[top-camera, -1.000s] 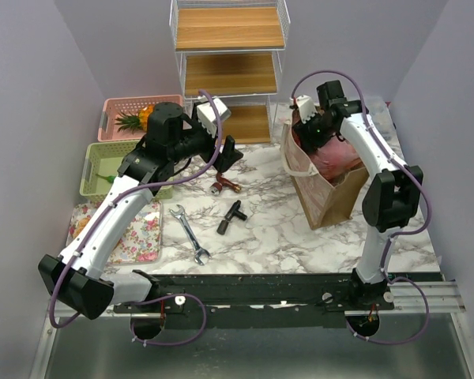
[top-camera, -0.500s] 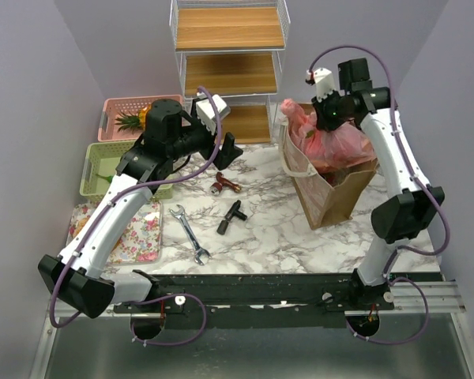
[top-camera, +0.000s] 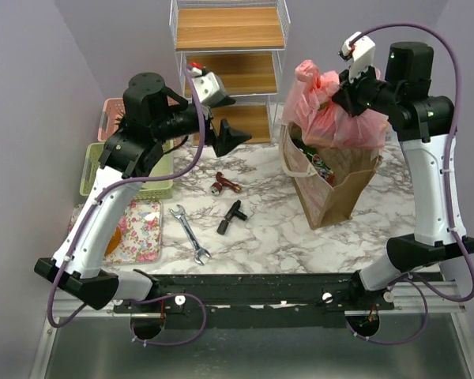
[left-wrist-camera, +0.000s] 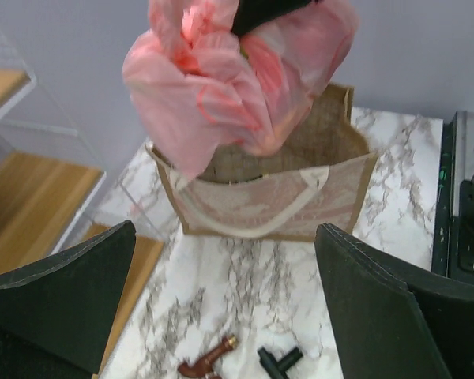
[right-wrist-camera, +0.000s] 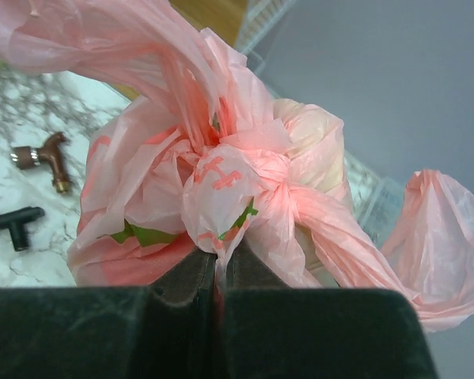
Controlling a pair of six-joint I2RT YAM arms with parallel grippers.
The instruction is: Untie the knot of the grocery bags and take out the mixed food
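Observation:
My right gripper (top-camera: 346,88) is shut on the pink plastic bag (top-camera: 332,114) and holds it up above the brown paper bag (top-camera: 332,185). In the right wrist view the knot (right-wrist-camera: 257,178) bunches just above my closed fingers (right-wrist-camera: 189,288). Green and pale food shows through the pink film. My left gripper (top-camera: 231,136) is open and empty, raised over the table left of the bags. In the left wrist view the pink bag (left-wrist-camera: 237,75) hangs over the paper bag (left-wrist-camera: 268,197), between my open fingers (left-wrist-camera: 379,308). A red packet (top-camera: 322,166) shows inside the paper bag.
A wrench (top-camera: 189,234), a black T-fitting (top-camera: 231,215) and a brown fitting (top-camera: 221,185) lie on the marble table. A wooden shelf rack (top-camera: 229,63) stands at the back. Pink (top-camera: 114,106) and green (top-camera: 99,170) baskets and a floral tray (top-camera: 138,229) sit at the left.
My right gripper has lifted the pink bag up out of the paper bag. My left gripper has risen and swung toward the bags.

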